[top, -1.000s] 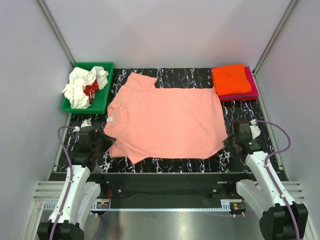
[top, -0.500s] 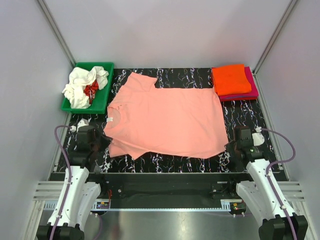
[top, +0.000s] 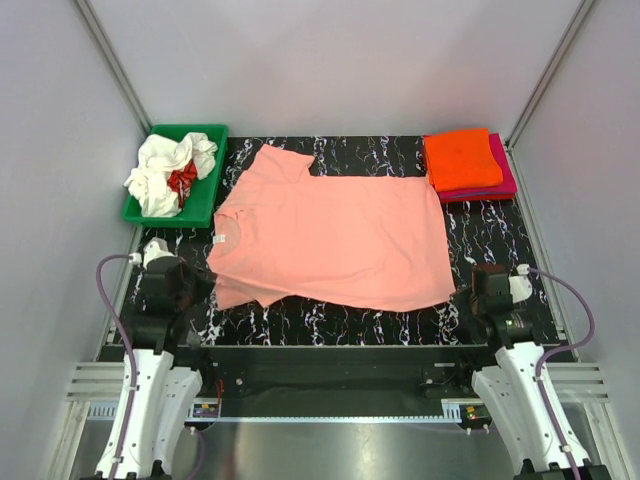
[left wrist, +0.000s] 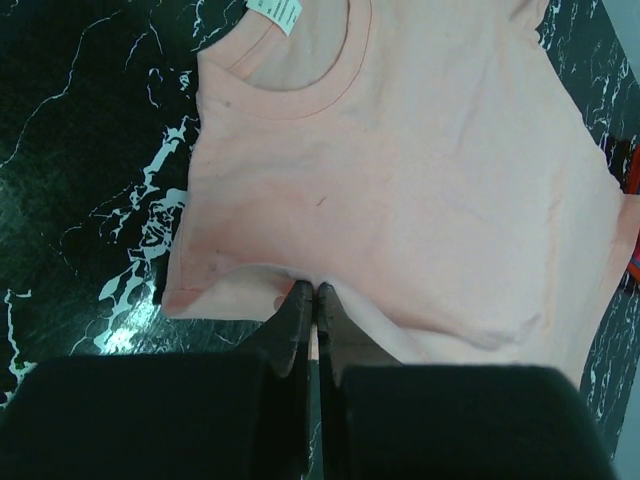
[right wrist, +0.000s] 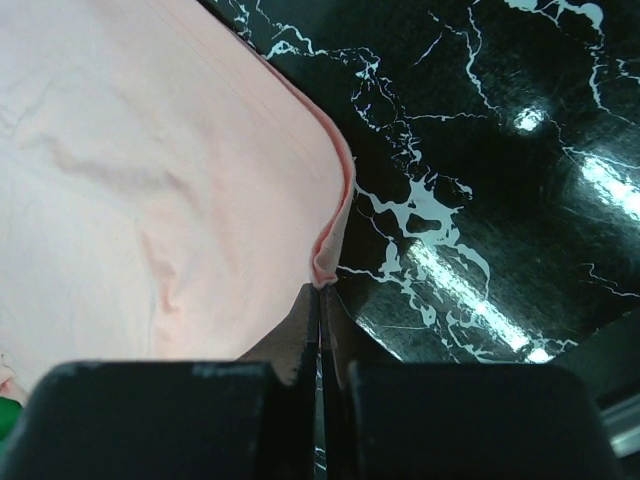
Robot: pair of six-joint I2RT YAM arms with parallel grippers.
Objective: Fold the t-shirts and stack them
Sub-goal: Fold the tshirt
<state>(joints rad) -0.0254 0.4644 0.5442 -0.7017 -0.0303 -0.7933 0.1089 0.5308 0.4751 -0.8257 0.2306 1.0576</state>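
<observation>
Salmon-pink cloth covers the middle of your tabletop (top: pixel 330 322). The salmon-pink t-shirt (top: pixel 330 240) lies spread flat on the black marbled surface. Its collar (left wrist: pixel 300 95) points toward your left arm (top: pixel 150 370) and its hem toward your right arm (top: pixel 525 390). One sleeve reaches the far edge and the other lies at the near left. A white label (left wrist: pixel 275 10) shows inside the neck.

Your left jaws are pressed together on the shirt's near edge, just beside the near sleeve. In the left wrist view the fingertips (left wrist: pixel 297 305) pinch the cloth, and it puckers slightly where they meet it. Your right jaws are likewise clamped together, on the near right corner of the hem. In the right wrist view the seam bunches into a small ridge at the fingertips (right wrist: pixel 305 310). Bare tabletop shows to the right of that corner.

At the far right corner sits a folded stack, with the orange t-shirt (top: pixel 460 158) on top of the magenta t-shirt (top: pixel 505 178). The magenta one shows along the stack's right and near sides. The spread shirt's far right corner lies just beside this stack, and you cannot tell from above whether they touch.

At the far left corner stands the green bin (top: pixel 205 200), near the shirt's far sleeve. A crumpled white t-shirt (top: pixel 155 180) lies in it and spills over its left rim. A bunched red t-shirt (top: pixel 182 178) is tucked against the white one.
</observation>
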